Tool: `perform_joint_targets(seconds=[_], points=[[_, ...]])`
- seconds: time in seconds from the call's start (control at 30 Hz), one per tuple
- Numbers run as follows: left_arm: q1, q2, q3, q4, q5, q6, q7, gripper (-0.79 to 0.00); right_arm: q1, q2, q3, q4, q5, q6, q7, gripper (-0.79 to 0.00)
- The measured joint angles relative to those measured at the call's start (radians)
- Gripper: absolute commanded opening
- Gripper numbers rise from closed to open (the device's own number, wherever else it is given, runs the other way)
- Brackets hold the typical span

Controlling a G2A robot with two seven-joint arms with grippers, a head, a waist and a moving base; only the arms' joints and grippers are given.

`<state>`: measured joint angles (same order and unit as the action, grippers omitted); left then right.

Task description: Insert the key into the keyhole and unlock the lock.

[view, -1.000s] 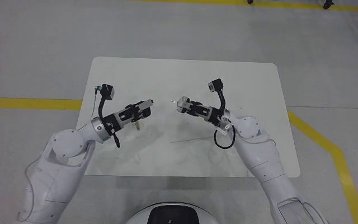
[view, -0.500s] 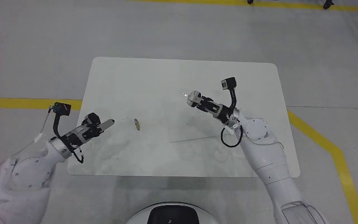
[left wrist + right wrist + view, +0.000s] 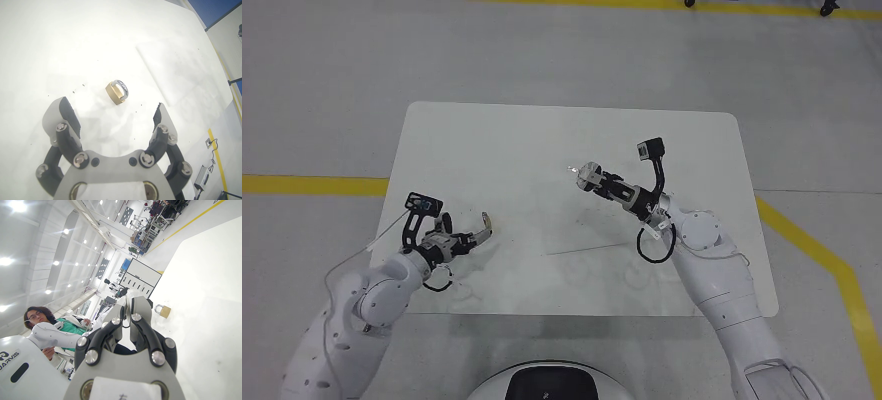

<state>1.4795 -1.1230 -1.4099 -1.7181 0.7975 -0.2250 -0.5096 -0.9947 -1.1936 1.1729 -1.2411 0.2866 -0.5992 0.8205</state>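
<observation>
A small brass padlock (image 3: 117,92) with a silver shackle lies on the white table (image 3: 572,130), left of the middle. My left gripper (image 3: 111,106) is open just short of the padlock, its fingers (image 3: 66,111) spread wider than the lock and not touching it; from above, this gripper (image 3: 480,228) sits at the lock's spot. My right gripper (image 3: 582,175) is held above the table's middle, shut on the key, whose small bright tip (image 3: 572,168) points left. In the right wrist view, its fingers (image 3: 140,308) pinch a pale piece, and the padlock (image 3: 164,311) lies beyond them.
The table's near edge (image 3: 572,314) runs close behind both arms. A black cable (image 3: 647,250) loops under the right wrist. Bare tabletop stretches between the two grippers and towards the far side.
The left arm swung out past the table's left edge, leaving the padlock on the table, then came back to it with its gripper open. The right gripper drew back slightly to the right and then stayed still.
</observation>
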Motion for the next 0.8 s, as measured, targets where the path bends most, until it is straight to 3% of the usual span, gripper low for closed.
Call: perform_joint_targets(seconds=[0.27, 0.63, 0.67, 0.73, 0.8], points=[[-0.051, -0.007, 0.052, 0.04, 0.005, 0.021, -0.005, -0.175, 0.0, 0.0, 0.0, 0.0, 0.0, 0.0, 0.0, -0.785], [-0.108, -0.017, 0.11, 0.1, 0.025, 0.039, 0.002, -0.234, 0.0, 0.0, 0.0, 0.0, 0.0, 0.0, 0.0, -0.785], [-0.112, -0.017, 0.112, 0.104, 0.025, 0.039, 0.004, -0.259, 0.0, 0.0, 0.0, 0.0, 0.0, 0.0, 0.0, -0.785], [-0.118, -0.018, 0.115, 0.11, 0.025, 0.043, 0.004, -0.397, 0.0, 0.0, 0.0, 0.0, 0.0, 0.0, 0.0, -0.785], [-0.123, -0.018, 0.116, 0.113, 0.024, 0.046, 0.003, -0.456, 0.0, 0.0, 0.0, 0.0, 0.0, 0.0, 0.0, -0.785]])
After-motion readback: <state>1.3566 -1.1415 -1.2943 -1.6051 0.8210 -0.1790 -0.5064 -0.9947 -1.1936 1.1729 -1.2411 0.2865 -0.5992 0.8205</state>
